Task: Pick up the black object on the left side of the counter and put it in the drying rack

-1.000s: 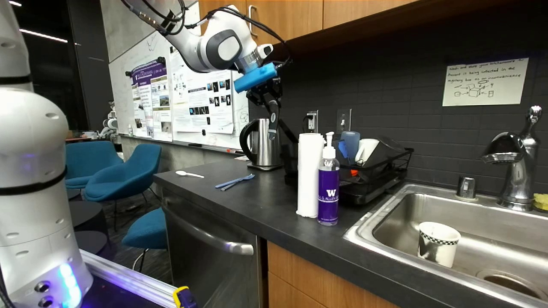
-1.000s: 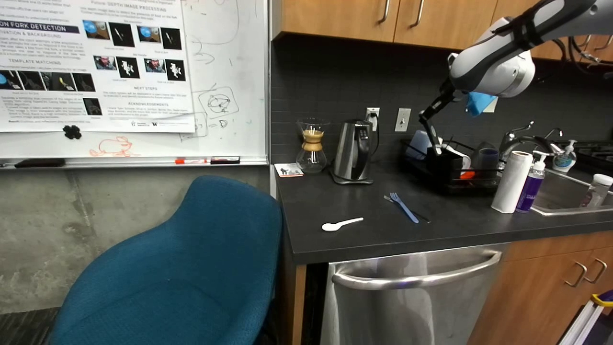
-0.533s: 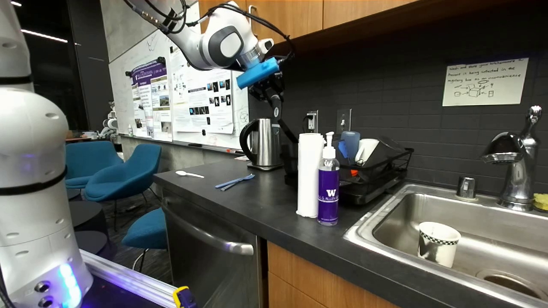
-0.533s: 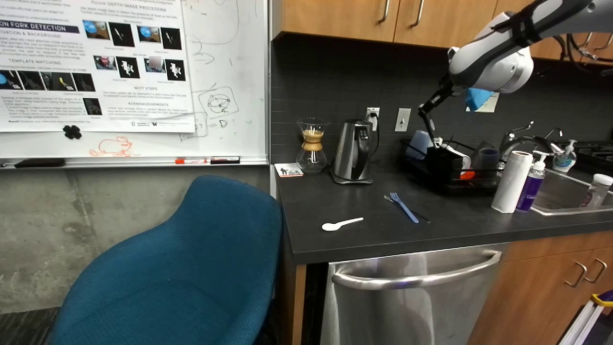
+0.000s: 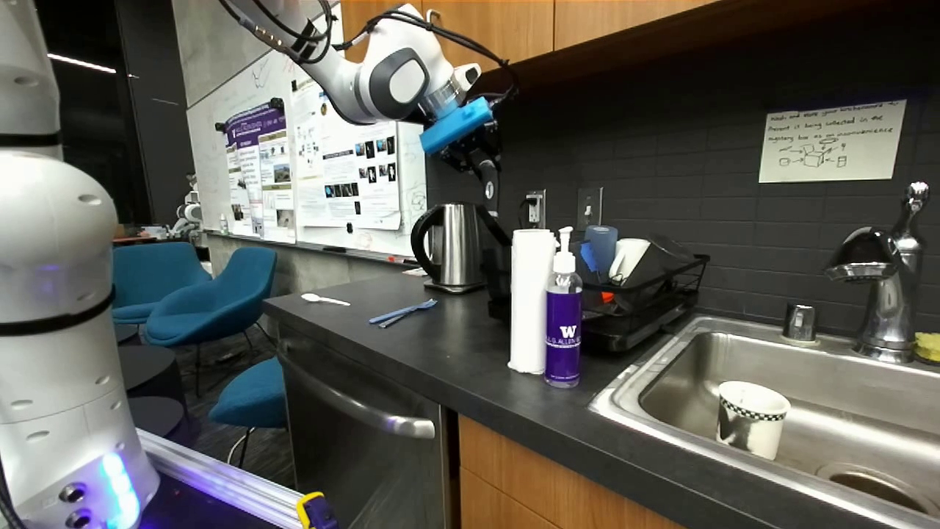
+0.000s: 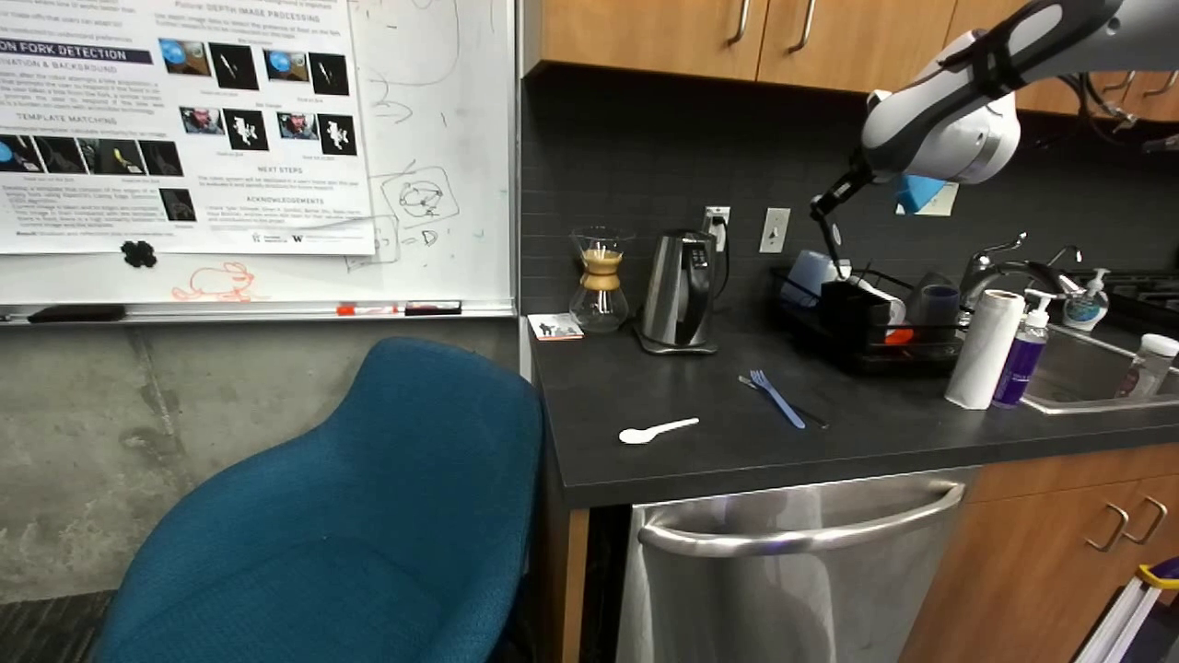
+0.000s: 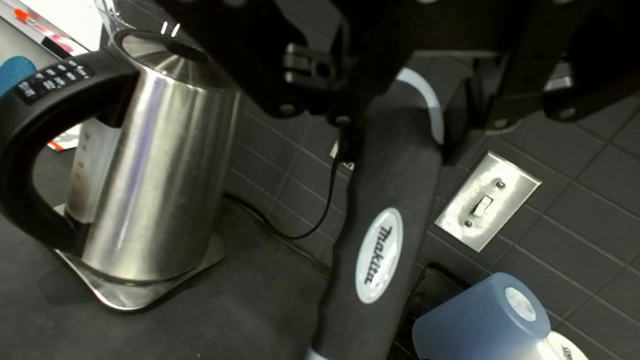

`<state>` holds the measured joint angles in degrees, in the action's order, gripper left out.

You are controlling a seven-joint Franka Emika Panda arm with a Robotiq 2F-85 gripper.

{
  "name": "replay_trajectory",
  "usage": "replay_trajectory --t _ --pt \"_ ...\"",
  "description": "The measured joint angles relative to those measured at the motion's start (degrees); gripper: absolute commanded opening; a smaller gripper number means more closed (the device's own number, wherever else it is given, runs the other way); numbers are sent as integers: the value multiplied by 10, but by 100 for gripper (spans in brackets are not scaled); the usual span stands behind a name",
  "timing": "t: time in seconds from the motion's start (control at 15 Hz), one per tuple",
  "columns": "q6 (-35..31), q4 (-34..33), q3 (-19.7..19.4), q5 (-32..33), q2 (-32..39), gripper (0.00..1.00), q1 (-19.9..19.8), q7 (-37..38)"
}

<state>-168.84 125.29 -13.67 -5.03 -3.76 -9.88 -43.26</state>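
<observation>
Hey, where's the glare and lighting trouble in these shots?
In the wrist view, bright streaks run down the steel kettle, glints dot the readable Makita label on the black object, and the gripper is mostly near-black; in an exterior view, the blue light on the robot base burns toward white; in an exterior view, soft reflections lie on the dishwasher.

White and grey arm (image 5: 396, 79), black cables (image 5: 459, 40), black end effector (image 7: 402, 135)

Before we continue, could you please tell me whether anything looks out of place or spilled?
The black object in the gripper seems odd: its label reads Makita, suggesting a tool, yet it hangs near the drying rack. A white spoon and blue fork lie loose on the counter. I see no spill.
</observation>
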Motion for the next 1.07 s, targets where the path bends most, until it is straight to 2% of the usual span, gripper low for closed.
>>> replay_trajectory --t 0.6,1.07 --pt "-52 -35 -24 -4 45 18 -3 -3" --pt "-76 -35 -23 -61 74 18 -3 -10"
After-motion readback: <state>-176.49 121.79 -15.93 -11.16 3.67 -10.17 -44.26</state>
